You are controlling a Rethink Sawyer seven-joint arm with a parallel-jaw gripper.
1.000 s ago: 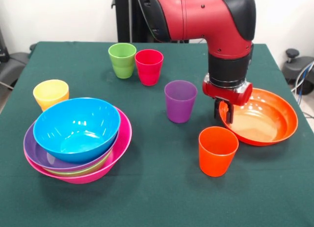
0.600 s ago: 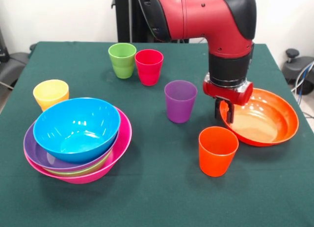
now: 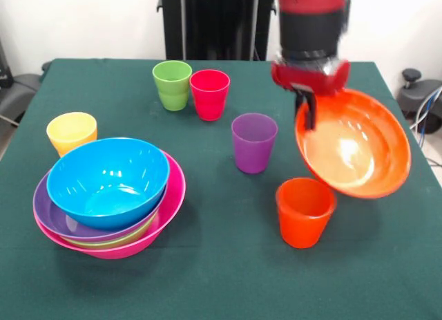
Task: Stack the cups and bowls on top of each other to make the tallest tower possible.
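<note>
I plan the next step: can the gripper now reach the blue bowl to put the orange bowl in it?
Probably yes: the gripper holds the orange bowl lifted, and the blue bowl lies open on top.

A dark green tabletop carries five cups: green cup touching red cup, purple cup mid-table, orange cup nearer, yellow cup just behind the pink bowl, which holds nested bowls.
</note>
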